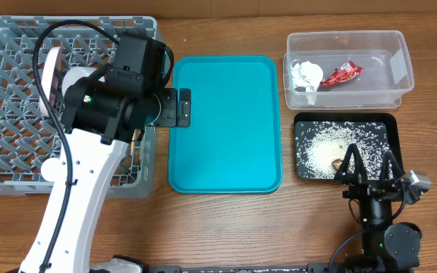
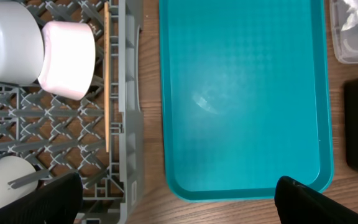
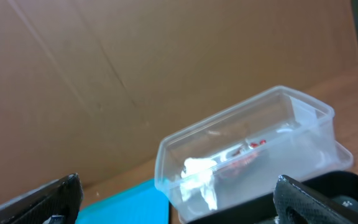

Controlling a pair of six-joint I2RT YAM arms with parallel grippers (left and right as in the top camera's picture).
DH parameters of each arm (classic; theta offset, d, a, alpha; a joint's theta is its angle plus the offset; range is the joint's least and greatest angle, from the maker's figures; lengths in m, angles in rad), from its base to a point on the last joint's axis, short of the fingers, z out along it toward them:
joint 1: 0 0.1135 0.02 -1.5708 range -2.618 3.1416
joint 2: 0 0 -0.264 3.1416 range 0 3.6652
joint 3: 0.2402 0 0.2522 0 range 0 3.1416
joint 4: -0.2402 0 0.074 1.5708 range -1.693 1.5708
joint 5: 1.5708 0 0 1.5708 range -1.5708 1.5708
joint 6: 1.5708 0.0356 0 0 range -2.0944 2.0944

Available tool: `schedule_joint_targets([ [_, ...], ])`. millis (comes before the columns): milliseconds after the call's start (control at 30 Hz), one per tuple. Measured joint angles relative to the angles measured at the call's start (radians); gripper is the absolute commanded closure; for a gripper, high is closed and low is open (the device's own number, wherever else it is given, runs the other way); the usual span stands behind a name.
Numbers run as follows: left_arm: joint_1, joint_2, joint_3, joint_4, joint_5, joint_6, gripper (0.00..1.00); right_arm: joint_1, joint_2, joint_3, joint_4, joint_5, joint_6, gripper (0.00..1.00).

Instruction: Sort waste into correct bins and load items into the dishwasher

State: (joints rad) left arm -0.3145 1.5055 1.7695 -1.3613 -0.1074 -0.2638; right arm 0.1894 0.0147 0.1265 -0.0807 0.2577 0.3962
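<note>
dish rack (image 1: 6,114), left edge of table (image 1: 226,227): holds cup (image 2: 67,59), chopsticks (image 2: 107,81); cup likely slick, best gripped at rim | left gripper (image 1: 180,108): above rack's right wall, jaws spread, empty | clear tub (image 1: 400,57), right corner: napkin (image 1: 306,73), wrapper (image 1: 342,73), light, crushable | right gripper (image 1: 370,168): near black tray (image 1: 391,125), spread, empty

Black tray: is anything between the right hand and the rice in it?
Nothing visible. The rice lies uncovered in the black tray, and the open right hand is well above the tray's near edge.
</note>
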Motion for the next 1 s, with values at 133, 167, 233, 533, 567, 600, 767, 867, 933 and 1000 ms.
schedule_joint_targets([
  [133,0.0,0.006,0.0,0.0,0.0,0.0,0.0,0.0,-0.001,-0.088,0.144,0.0,0.0,0.0],
  [167,0.0,0.006,0.0,0.0,0.0,0.0,0.0,0.001,-0.001,-0.101,0.146,0.001,0.0,0.0],
  [233,0.0,0.006,0.0,0.0,0.0,0.0,0.0,0.003,0.0,-0.108,0.143,0.002,-0.001,0.0],
  [533,0.0,0.006,0.0,0.0,0.0,0.0,0.0,0.003,-0.002,-0.108,0.033,0.004,0.0,0.0],
  [567,0.0,0.006,0.0,0.0,0.0,0.0,0.0,0.003,0.0,-0.108,0.02,0.005,0.0,0.0],
  [600,0.0,0.006,0.0,0.0,0.0,0.0,0.0,0.003,0.0,-0.108,0.019,0.004,-0.001,0.0],
  [767,0.0,0.006,0.0,0.0,0.0,0.0,0.0,0.003,0.0,-0.108,0.019,0.004,-0.001,0.0],
  [867,0.0,0.006,0.0,0.0,0.0,0.0,0.0,0.003,0.0,-0.108,0.019,0.004,-0.001,0.0],
  [933,0.0,0.006,0.0,0.0,0.0,0.0,0.0,0.003,0.0,-0.108,0.018,0.004,-0.001,0.0],
  [1000,0.0,0.006,0.0,0.0,0.0,0.0,0.0,0.003,0.0,-0.108,0.019,0.004,-0.001,0.0],
])
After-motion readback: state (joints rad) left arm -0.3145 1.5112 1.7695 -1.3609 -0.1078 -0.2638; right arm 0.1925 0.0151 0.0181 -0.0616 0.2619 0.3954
